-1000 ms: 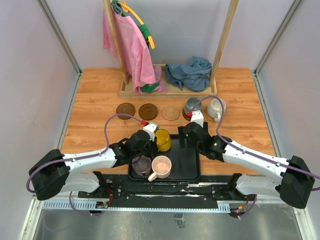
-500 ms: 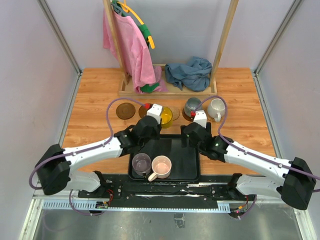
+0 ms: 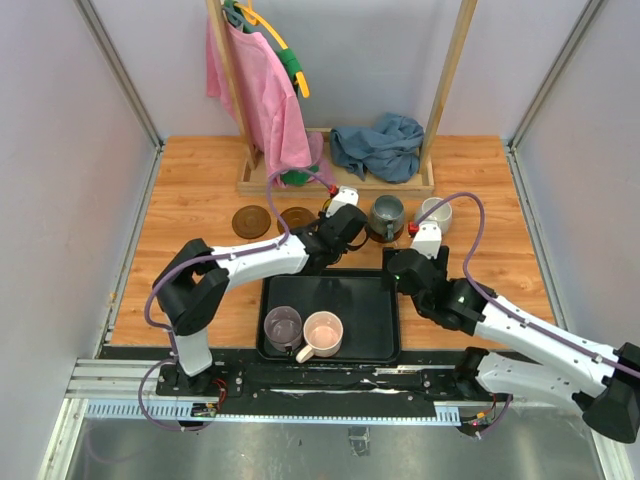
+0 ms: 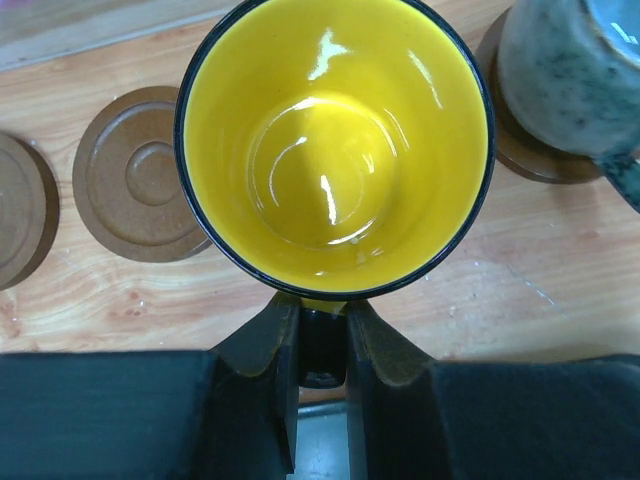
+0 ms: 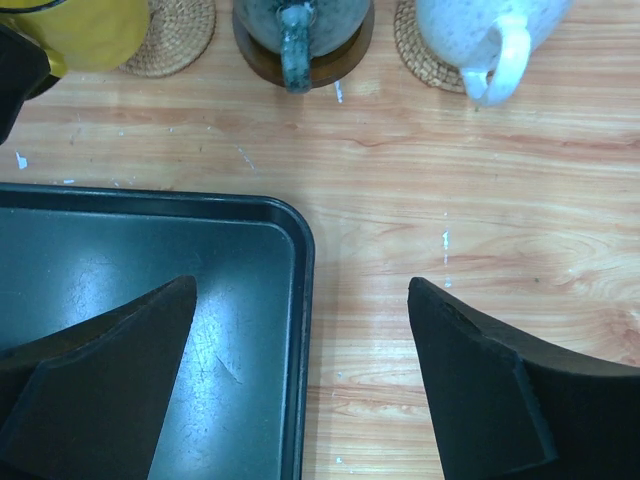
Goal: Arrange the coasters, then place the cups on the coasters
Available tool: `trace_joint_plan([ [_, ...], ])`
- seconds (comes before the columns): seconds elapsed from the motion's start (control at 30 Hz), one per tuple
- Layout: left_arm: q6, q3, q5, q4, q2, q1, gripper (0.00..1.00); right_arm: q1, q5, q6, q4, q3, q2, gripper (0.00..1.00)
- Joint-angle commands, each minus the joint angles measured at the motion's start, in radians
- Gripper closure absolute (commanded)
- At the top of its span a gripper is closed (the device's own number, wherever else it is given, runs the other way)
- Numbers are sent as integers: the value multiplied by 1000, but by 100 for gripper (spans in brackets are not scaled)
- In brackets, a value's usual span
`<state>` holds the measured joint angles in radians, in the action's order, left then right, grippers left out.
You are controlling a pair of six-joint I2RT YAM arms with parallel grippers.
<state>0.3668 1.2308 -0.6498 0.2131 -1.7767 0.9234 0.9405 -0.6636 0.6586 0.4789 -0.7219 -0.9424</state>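
Only the left wrist view shows, bottom centre, the left tool (image 4: pixel 322 335) pinching the handle of the yellow cup (image 4: pixel 335 150); the right tool (image 5: pixel 302 295) gapes.

Bright, even overhead light; shadows short and soft. White glare spots inside the yellow cup (image 4: pixel 335 150), dull sheen on the black tray (image 5: pixel 150 270); wrist-view foregrounds slightly soft.

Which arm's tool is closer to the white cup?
Right. The right tool hovers near the white cup; the left tool, holding the yellow cup, is left of the grey cup.
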Motion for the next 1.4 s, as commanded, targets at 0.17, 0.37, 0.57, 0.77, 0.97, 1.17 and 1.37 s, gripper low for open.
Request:
trace_joint_plan([
  [0.17,83,69,41,-51,-28,-88,99,11,-90,-17,36,51,52,11],
  [0.37,96,57,61,-109,-27,-95,99,12,-82,-23,28,49,13,11],
  [0.57,96,56,91,-135,-41,-95,99,11,-75,-28,19,48,-10,11],
  [0.77,96,61,110,-144,-70,-95,99,11,-72,-27,14,47,-16,11],
  [0.97,98,62,131,-162,-88,-97,100,11,-67,-29,14,46,-21,11],
  [1.17,97,53,131,-189,-88,-97,99,11,-65,-31,13,51,-23,11],
  [1.37,89,53,143,-206,-91,-98,99,11,-59,-29,4,58,-27,11],
])
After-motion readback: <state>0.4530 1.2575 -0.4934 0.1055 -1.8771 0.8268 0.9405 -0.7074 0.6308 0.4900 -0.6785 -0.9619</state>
